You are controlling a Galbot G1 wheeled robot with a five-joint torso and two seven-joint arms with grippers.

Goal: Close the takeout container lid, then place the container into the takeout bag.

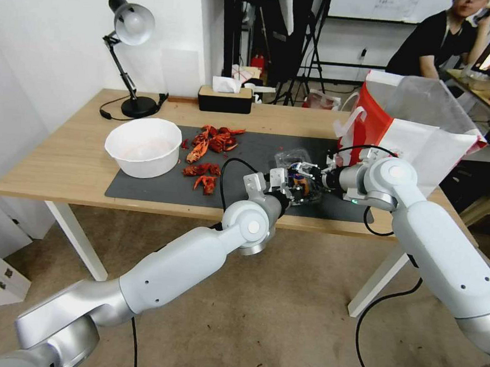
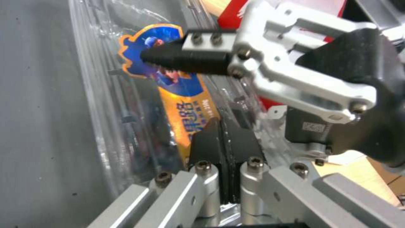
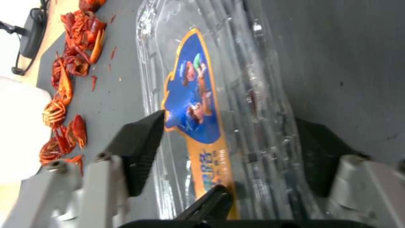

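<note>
takeout container [image 3: 219,95] between right tool [image 3: 227,152] pads, left tool [image 2: 223,148] pressed shut atop

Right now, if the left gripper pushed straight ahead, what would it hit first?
Probably the right gripper, whose black finger lies just beyond the left gripper over the takeout container; depth is unclear.

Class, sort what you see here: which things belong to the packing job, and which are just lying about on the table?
Job:
takeout container
lid
takeout bag
left gripper
right gripper

Lying about:
white bowl
crayfish shells
desk lamp
tissue box
</note>
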